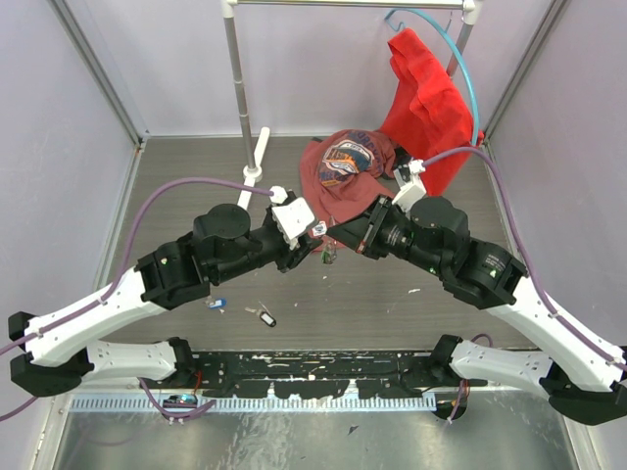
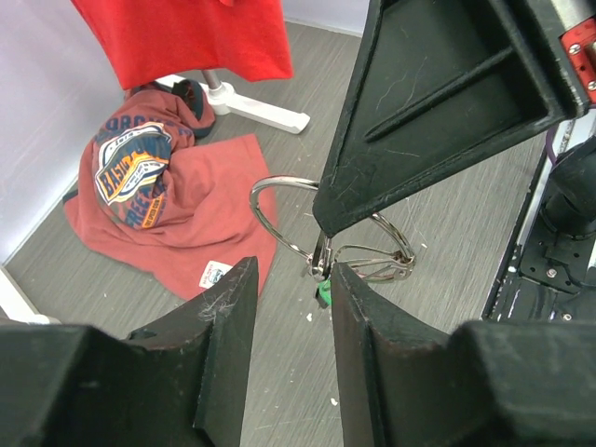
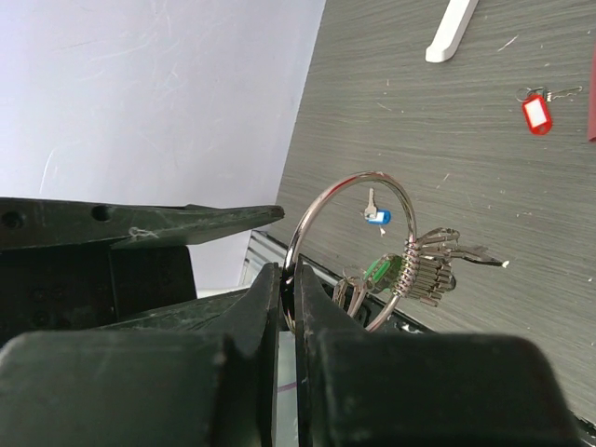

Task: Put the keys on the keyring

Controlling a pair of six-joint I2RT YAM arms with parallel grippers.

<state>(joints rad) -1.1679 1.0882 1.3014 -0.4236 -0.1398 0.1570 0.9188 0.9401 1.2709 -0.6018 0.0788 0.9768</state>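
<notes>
My right gripper (image 3: 288,276) is shut on the keyring (image 3: 346,182), a silver wire ring held above the table. A green tag (image 3: 380,271) and a bunch of metal keys (image 3: 430,271) hang from it. In the left wrist view the keyring (image 2: 276,210) hangs under the right gripper's black finger, with the green tag (image 2: 324,294) below. My left gripper (image 2: 293,272) is open and empty, its tips just beside the ring's hanging keys. A blue-tagged key (image 1: 217,304) and a black-and-white key (image 1: 265,317) lie on the table at front left.
A maroon printed garment (image 1: 345,166) lies behind the grippers. A red shirt (image 1: 423,103) hangs from the rack (image 1: 235,69), whose white foot (image 1: 257,162) rests on the table. A red-tagged key (image 3: 536,113) lies farther off. Pale walls (image 1: 59,147) enclose both sides.
</notes>
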